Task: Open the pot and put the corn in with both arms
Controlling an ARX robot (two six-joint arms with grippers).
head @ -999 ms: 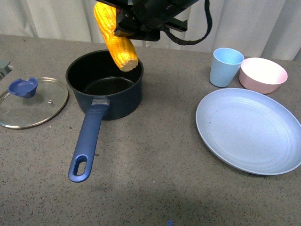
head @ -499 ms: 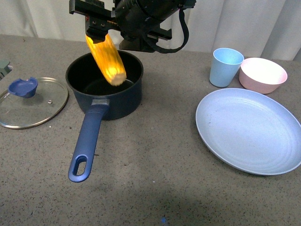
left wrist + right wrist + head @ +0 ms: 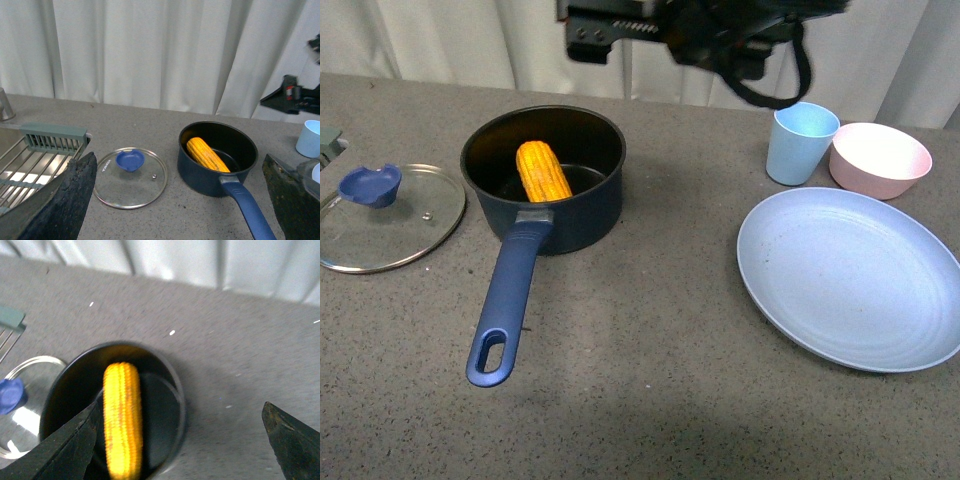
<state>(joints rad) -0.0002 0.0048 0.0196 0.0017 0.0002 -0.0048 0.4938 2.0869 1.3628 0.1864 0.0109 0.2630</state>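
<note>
Lying inside the pot (image 3: 544, 178), the corn (image 3: 542, 171) rests tilted against the wall on the handle side, one end down on the black floor and the other near the rim; the left wrist view shows it (image 3: 207, 154) the same way within the pot (image 3: 218, 158), and the right wrist view, blurred, shows the cob (image 3: 123, 418) filling much of the dark interior (image 3: 112, 412). The pot's long blue handle (image 3: 507, 300) runs toward the camera, its slotted end in the air above the grey table (image 3: 640, 380). The right gripper (image 3: 180, 435) hangs above the pot with its two dark fingers (image 3: 65, 447) spread wide, the corn and pot seen between them and nothing touching them; in the front view the right arm (image 3: 720, 30) sits high behind the pot. The left gripper (image 3: 180, 200) is also spread wide and empty, its fingers (image 3: 60, 200) framing the pot and the glass lid (image 3: 130, 176), which lies flat just beside the pot, knob up (image 3: 388, 215). A sink rack (image 3: 35, 155) lies to the left of the lid. To the far side of the right arm stand a light blue cup (image 3: 800, 142), a pink bowl (image 3: 879, 158) just beside it, and a large blue plate (image 3: 850, 278) nearer the camera.
</note>
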